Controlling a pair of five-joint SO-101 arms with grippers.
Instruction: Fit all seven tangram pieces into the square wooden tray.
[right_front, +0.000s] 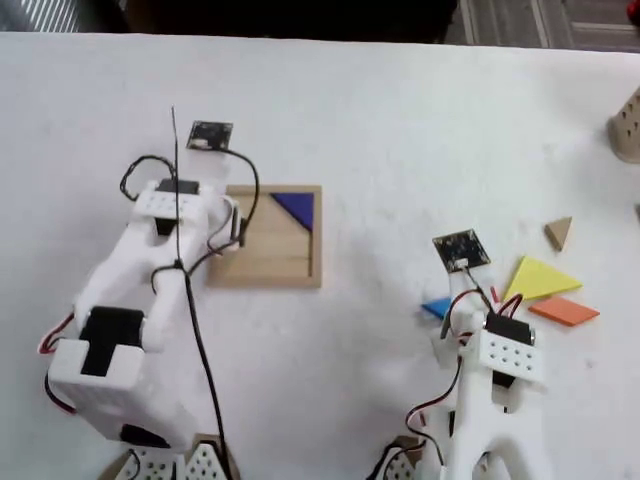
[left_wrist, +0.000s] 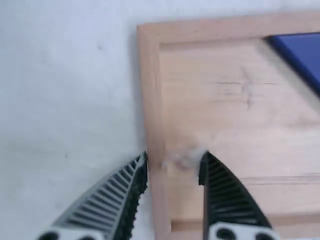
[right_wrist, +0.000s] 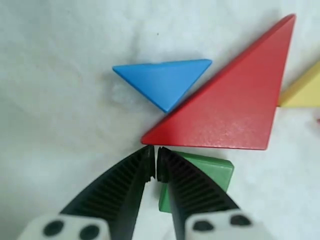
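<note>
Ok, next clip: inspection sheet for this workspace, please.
Surface: white table.
Job's things: wooden tray holds one dark blue triangle; yellow triangle, orange parallelogram, tan triangle, light blue triangle, red triangle, green piece loose near the right arm.
Clutter: tan holed block at table edge.
Grippers: left gripper open, astride tray rim; right gripper shut, tips at red triangle's corner.
Cables: black cable over left arm.
Surroundings: dark strip beyond far edge.

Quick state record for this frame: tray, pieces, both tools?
tray: square wooden tray, one dark blue triangle in a corner
loose pieces: light blue triangle, red triangle, green piece, yellow triangle, orange parallelogram, tan triangle, all on the table
left tool: open, straddling the tray rim
right tool: shut, empty, tips by the red triangle's corner, over the green piece
</note>
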